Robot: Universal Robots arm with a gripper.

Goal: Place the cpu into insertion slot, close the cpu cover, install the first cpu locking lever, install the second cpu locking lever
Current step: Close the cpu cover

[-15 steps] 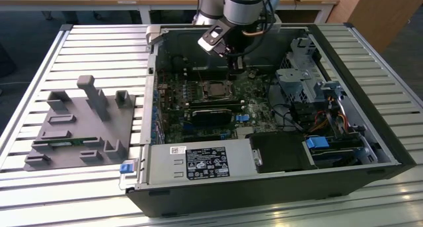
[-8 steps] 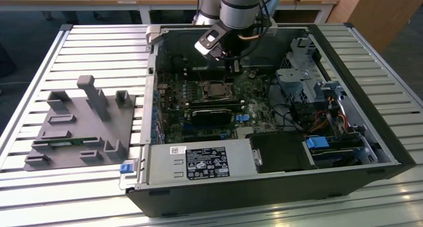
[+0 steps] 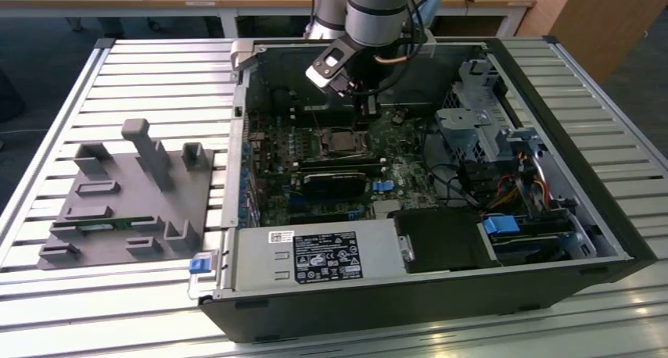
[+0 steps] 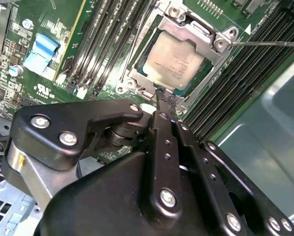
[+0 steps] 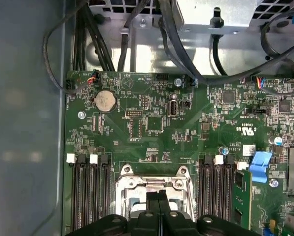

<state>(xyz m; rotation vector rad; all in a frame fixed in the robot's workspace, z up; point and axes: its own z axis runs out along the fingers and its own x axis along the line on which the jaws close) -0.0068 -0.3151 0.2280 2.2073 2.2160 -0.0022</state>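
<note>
I see the cpu (image 4: 174, 61) seated in its slot, with the cpu cover (image 4: 198, 30) down over it. My pincer (image 4: 165, 100) is pinched narrow and empty at the cover's edge. One locking lever (image 4: 270, 43) looks unlatched, I think.

Bright, even light falls from overhead in the exterior view: the slatted counter (image 3: 156, 69) shines pale, with streaks of glare along its ribs toward the exterior view's lower right, while the inside of the open computer case (image 3: 418, 303) sits in shadow. In the second wrist view the cpu (image 4: 174, 61) gives off a washed-out sheen, and the black tool (image 4: 165, 98), close to the lens, looks dark and soft-edged. In the first wrist view bare steel beyond the motherboard (image 5: 151, 132) flares white.
</note>
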